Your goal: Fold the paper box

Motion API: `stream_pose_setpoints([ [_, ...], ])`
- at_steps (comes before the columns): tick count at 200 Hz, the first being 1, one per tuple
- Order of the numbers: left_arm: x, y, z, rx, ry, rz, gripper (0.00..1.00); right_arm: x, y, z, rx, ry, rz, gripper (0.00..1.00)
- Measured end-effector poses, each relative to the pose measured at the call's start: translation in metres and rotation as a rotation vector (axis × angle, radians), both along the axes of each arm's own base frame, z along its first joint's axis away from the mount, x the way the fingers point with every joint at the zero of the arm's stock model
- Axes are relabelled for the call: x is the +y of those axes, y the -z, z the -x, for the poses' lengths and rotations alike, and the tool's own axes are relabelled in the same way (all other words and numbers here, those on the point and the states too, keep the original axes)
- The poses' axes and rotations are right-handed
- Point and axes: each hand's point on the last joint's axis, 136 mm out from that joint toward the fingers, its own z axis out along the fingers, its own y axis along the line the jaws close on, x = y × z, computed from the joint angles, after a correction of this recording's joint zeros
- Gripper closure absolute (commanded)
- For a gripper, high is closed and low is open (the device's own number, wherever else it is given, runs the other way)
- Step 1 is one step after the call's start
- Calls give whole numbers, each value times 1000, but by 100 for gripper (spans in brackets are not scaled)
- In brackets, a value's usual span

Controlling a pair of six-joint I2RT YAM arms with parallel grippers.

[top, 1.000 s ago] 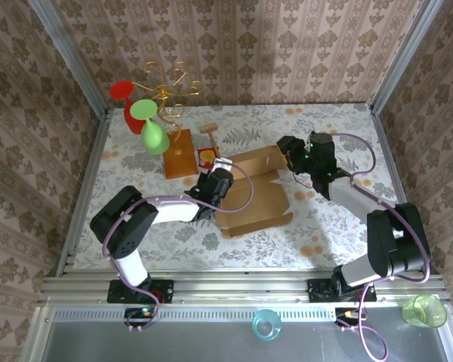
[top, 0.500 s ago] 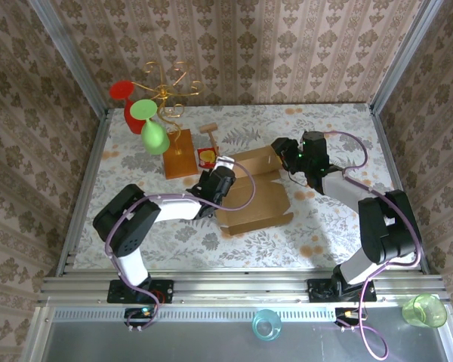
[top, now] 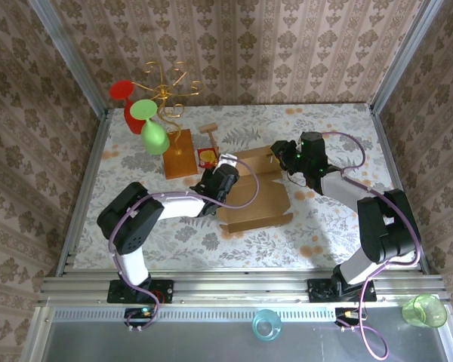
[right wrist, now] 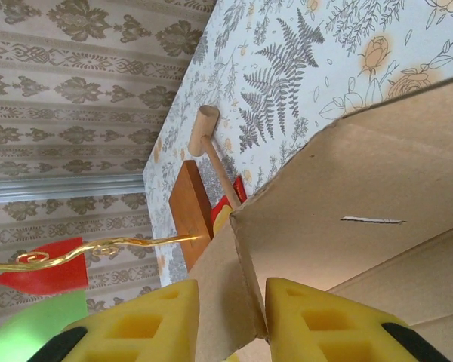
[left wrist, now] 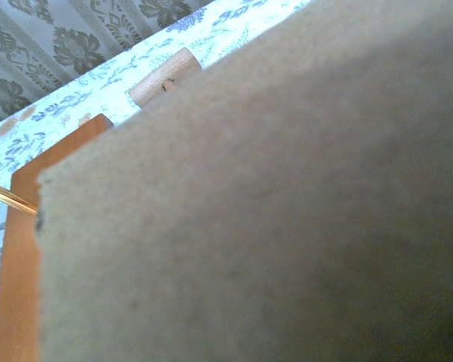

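Note:
The paper box (top: pixel 253 192) lies mid-table, brown, with its far walls raised. My right gripper (top: pixel 285 154) is at its far right corner. In the right wrist view a folded cardboard flap (right wrist: pixel 241 256) fills the gap between the yellow pads (right wrist: pixel 325 317), and the right gripper (right wrist: pixel 230 320) is part open around it. My left gripper (top: pixel 225 175) sits against the box's left wall. In the left wrist view a flat cardboard face (left wrist: pixel 272 211) lies right in front of the camera and hides the fingers.
An orange-brown board (top: pixel 180 153) with a gold wire stand holding red and green glasses (top: pixel 152 134) stands far left of the box. A wooden mallet (top: pixel 210 136) and a small red-yellow item (top: pixel 206 157) lie just behind the box's left corner.
The right gripper has shifted slightly at the box's far right corner and its jaws have narrowed around the flap. The left gripper has shifted slightly against the box.

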Motion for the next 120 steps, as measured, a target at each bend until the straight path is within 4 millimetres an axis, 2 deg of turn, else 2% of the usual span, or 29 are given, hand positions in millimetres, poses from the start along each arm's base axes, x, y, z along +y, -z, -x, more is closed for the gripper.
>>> stream_pose_setpoints([
  [16,-2,-3,-3,-14,-24,-16,100,0,0,0,-2,1,0,69],
  [40,-4,0,-6,-27,-48,-40,100,-3,4,1,7,10,-9,55],
  [57,-4,5,-6,-27,-57,-58,100,-9,7,4,8,19,-9,50],
  [76,-4,8,-5,-25,-58,-64,100,-27,13,13,8,57,-7,47],
  [106,-4,7,-7,-26,-57,-58,100,-62,27,37,6,151,17,45],
  [120,-4,8,-7,-23,-54,-58,100,-70,37,47,17,171,39,47],
])
